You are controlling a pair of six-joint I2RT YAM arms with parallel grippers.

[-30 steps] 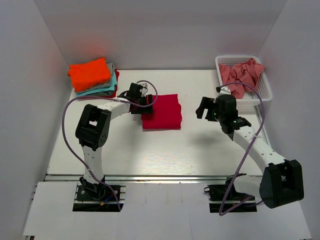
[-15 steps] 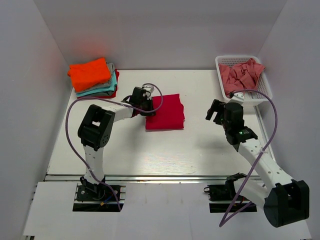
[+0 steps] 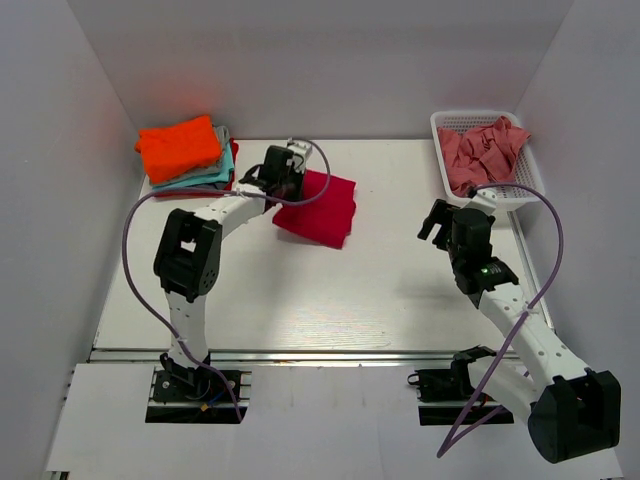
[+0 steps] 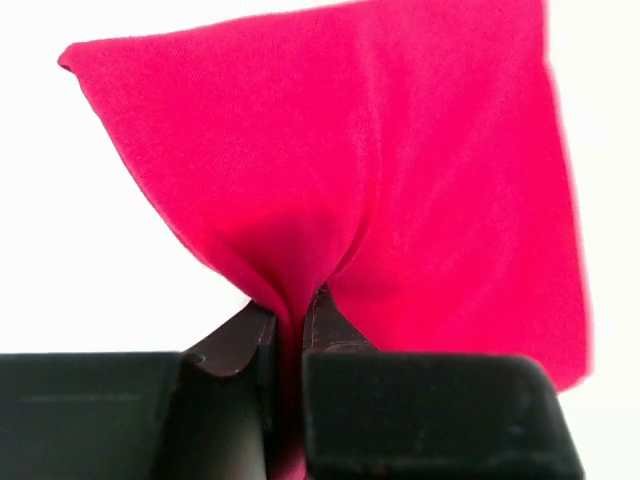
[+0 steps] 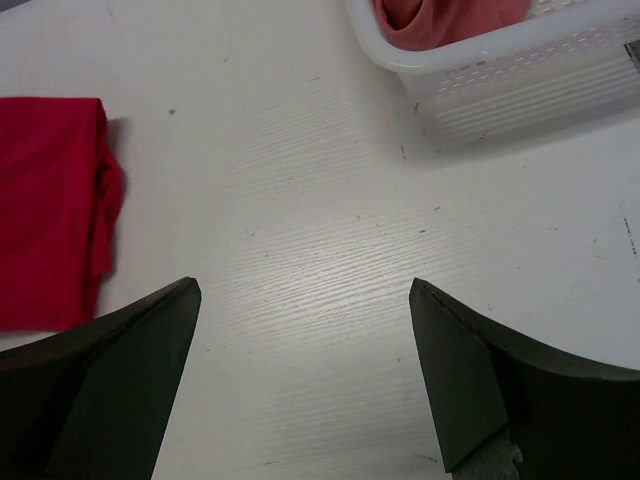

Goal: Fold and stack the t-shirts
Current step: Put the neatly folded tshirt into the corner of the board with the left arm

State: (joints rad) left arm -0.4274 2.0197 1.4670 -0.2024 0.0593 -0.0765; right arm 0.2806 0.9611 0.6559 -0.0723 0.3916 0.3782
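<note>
A folded crimson t-shirt lies askew on the table, right of a stack of folded t-shirts with an orange one on top. My left gripper is shut on the crimson shirt's left edge; the left wrist view shows the cloth pinched between the jaws and spreading away from them. My right gripper hovers open over bare table, right of the crimson shirt, with nothing between its fingers. Salmon-pink t-shirts lie crumpled in the white basket.
The basket's near wall is just beyond my right gripper. White walls enclose the table on the left, back and right. The stack sits in the back left corner.
My left gripper has shut on the crimson shirt's edge and dragged it back and left, turning it askew. The right arm has drawn back to the right.
</note>
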